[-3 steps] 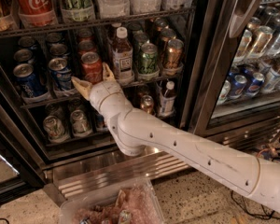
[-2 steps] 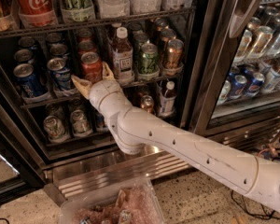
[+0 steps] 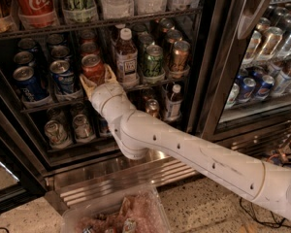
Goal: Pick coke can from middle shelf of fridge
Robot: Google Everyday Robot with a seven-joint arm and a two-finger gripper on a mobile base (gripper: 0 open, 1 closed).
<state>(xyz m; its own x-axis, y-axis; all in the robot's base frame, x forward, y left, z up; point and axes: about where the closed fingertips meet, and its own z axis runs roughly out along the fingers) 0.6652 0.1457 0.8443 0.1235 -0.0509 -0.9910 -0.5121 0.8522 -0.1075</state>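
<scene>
Sitting at coke can — gripper (middle shelf).

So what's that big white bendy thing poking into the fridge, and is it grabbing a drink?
That white thing is a robot's arm. There is just one picture, taken by one camera looking at a drinks fridge. At the arm's tip is its gripper, which works like a hand. The gripper is at the middle shelf, right by a red coke can. Blue cans stand on one side of it and a bottle with a white cap on the other. I can't tell whether it has hold of the can yet.
</scene>
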